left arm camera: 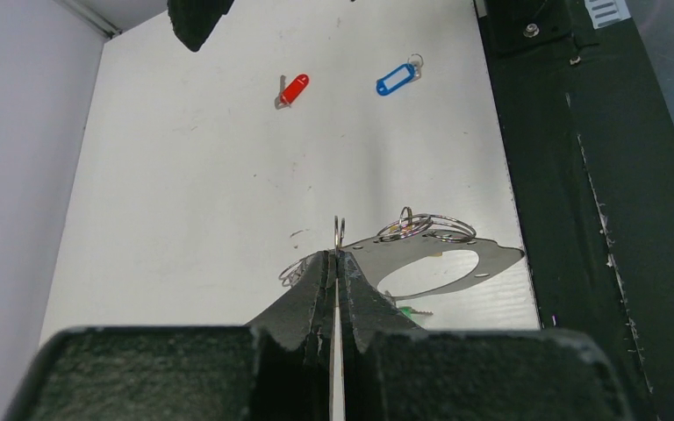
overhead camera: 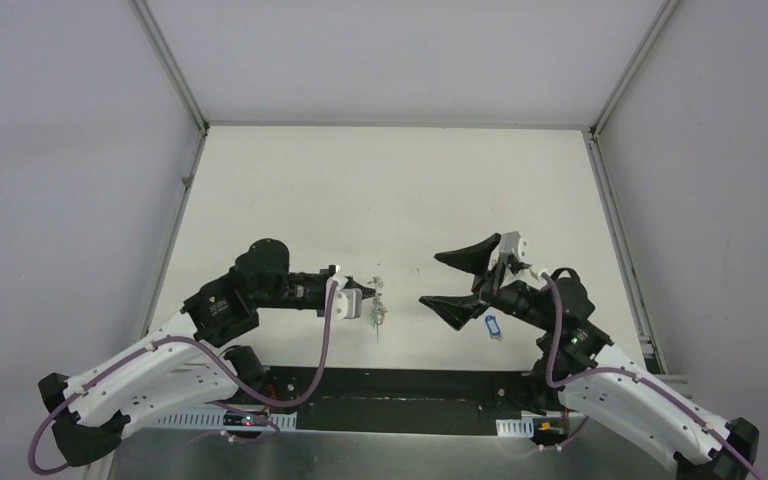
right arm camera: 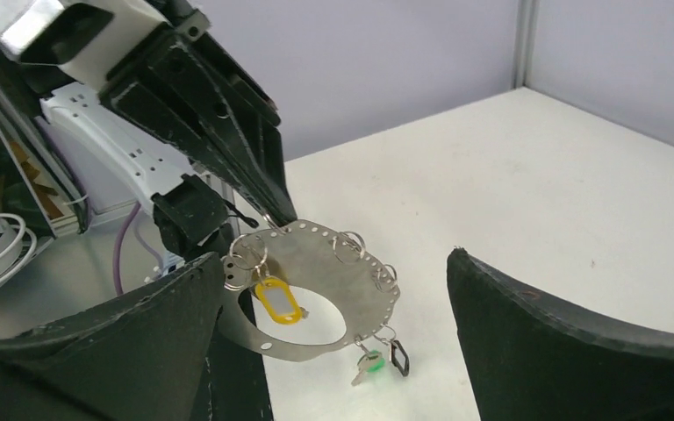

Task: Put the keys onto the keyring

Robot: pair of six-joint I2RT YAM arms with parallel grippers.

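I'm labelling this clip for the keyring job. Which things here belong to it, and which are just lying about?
In the job: keyring, pinched in the left claw; open right claw; red-tagged key and blue-tagged key loose on the table; yellow tag, green tag and black tag hanging on it.
Just there: black base plate; purple cable.
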